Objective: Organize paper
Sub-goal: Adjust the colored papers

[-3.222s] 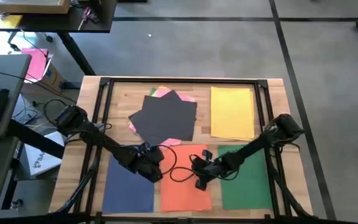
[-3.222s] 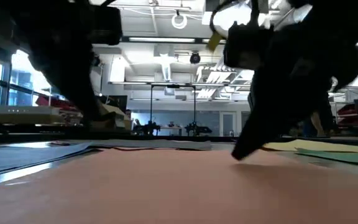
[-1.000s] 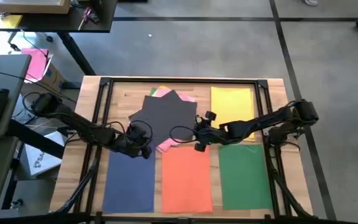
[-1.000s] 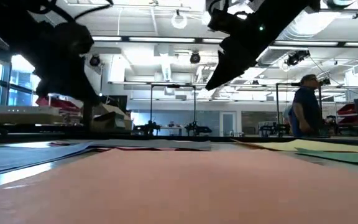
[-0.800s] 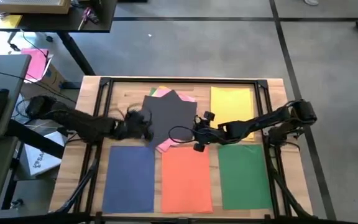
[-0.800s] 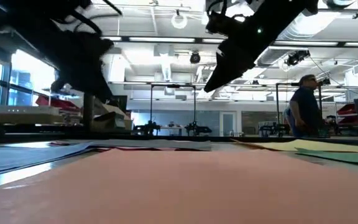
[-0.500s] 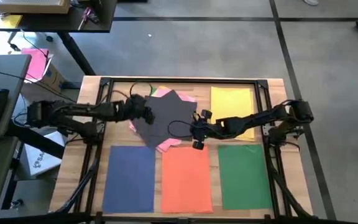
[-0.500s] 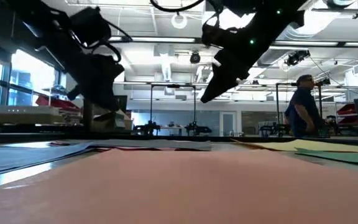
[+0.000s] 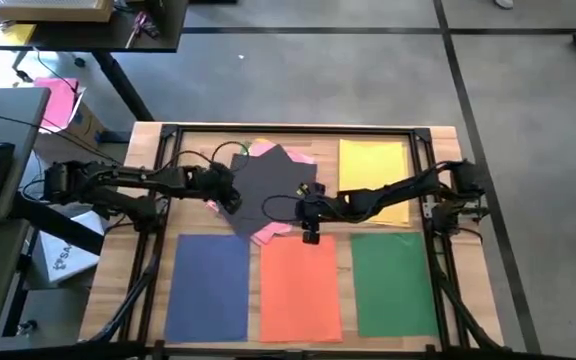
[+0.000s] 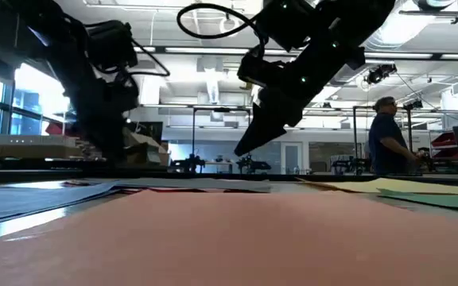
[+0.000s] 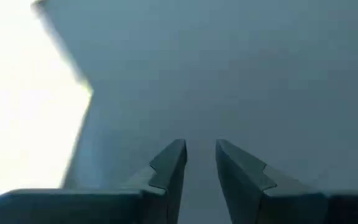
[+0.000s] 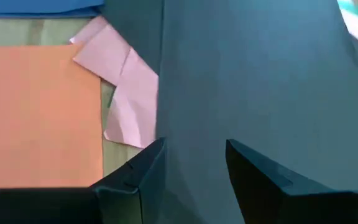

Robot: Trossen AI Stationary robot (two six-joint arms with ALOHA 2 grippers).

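Nearest the lower edge of the high view lay three sheets in a row on the table (image 9: 148, 140): a blue sheet (image 9: 206, 288) at lower left, an orange sheet (image 9: 299, 288) in the middle and a green sheet (image 9: 393, 282) at lower right, all flat and apart from one another.

Just past the orange sheet's far edge, the right gripper (image 9: 308, 215) hung over the lower right edge of the grey sheet (image 9: 268, 185), its arm stretched low across the frame from the right side. In the right wrist view its fingers (image 12: 138, 171) stood apart with nothing between them, above the grey sheet (image 12: 253, 81), with a creased pink sheet (image 12: 126, 93) poking out beside it and the orange sheet (image 12: 39, 112) next to that.

The left gripper (image 9: 220, 185) reached in from the left of the frame to the grey sheet's left edge. Its fingers (image 11: 169, 165) showed a narrow gap and held nothing, and the grey sheet (image 11: 229, 68) filled that view.

The grey sheet sat askew at centre, on top of pink (image 9: 263, 150) corners showing at its upper edge. A yellow sheet (image 9: 374, 178) lay at upper right, and the right arm crossed its lower part.

In the low view both arms hung dark above the sheets, and a person (image 10: 386, 137) stood far back at the right.
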